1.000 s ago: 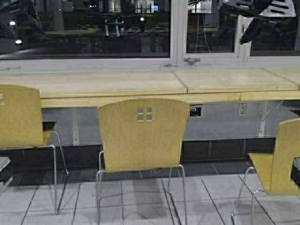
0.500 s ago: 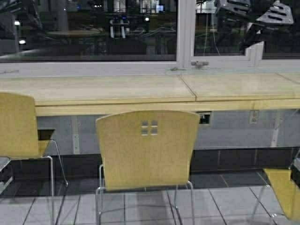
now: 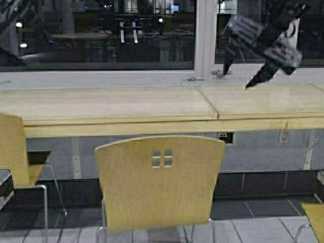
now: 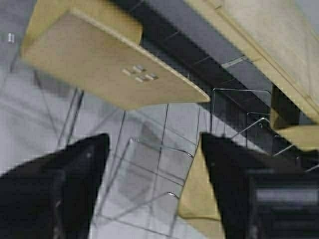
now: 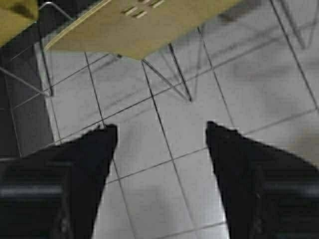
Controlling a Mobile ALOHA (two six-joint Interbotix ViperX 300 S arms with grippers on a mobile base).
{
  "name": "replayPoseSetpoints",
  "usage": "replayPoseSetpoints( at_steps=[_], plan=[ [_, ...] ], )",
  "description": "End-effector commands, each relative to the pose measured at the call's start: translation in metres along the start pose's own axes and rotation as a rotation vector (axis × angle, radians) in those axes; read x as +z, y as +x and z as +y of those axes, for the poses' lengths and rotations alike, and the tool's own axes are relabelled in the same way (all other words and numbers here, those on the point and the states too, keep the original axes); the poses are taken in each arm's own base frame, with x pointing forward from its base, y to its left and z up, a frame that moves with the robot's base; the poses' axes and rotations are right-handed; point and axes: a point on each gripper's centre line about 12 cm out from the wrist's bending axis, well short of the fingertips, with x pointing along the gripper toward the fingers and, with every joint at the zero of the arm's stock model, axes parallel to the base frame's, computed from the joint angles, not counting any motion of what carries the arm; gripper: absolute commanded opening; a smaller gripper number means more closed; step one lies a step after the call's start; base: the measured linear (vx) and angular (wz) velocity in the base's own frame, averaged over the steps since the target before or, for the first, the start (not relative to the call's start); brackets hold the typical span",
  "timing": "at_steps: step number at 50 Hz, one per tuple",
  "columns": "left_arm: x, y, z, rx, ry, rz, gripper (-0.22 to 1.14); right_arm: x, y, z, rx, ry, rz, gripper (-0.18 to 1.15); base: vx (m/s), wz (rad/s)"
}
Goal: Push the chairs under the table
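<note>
The table [image 3: 116,104] is a long pale-wood counter running under the window. One chair [image 3: 159,185] with a light-yellow back stands in front of it at the middle, out from the table's edge. A second chair [image 3: 12,152] shows at the left edge, and a corner of a third chair [image 3: 315,215] at the bottom right. My right arm shows directly in the high view. My left gripper [image 4: 153,139] is open above the floor tiles, with a chair back [image 4: 114,69] beyond it. My right gripper [image 5: 160,127] is open over bare tiles, short of the chair back [image 5: 134,22].
A dark window [image 3: 101,35] with a white frame post [image 3: 205,38] runs behind the table; my dark right gripper [image 3: 263,40] shows in front of the glass. Wall sockets [image 3: 226,137] sit under the counter. Thin chrome chair legs [image 5: 179,74] stand on the grey tiled floor [image 5: 164,179].
The robot has driven forward toward the table. The middle chair looks larger and lower in the high view, and the right chair has slid almost out of the frame.
</note>
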Motion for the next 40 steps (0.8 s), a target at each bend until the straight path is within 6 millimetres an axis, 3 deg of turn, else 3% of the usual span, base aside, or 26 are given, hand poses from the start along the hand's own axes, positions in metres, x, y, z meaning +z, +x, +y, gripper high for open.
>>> replayPoseSetpoints(
  at_steps=[1, 11, 22, 40],
  plan=[
    [-0.009, 0.018, 0.011, 0.098, -0.102, 0.078, 0.91, 0.000, 0.014, -0.002, -0.024, 0.085, 0.032, 0.90, 0.30, 0.00],
    [-0.020, 0.049, 0.024, 0.234, -0.172, 0.150, 0.91, -0.001, 0.032, -0.006, -0.054, 0.144, 0.058, 0.90, 0.29, -0.03],
    [-0.052, 0.087, 0.043, 0.417, -0.282, 0.267, 0.91, -0.004, 0.044, -0.014, -0.083, 0.214, 0.077, 0.90, 0.26, 0.02],
    [-0.099, 0.152, 0.043, 0.565, -0.362, 0.382, 0.91, -0.024, 0.074, -0.038, -0.174, 0.381, 0.138, 0.90, 0.23, 0.09]
  ],
)
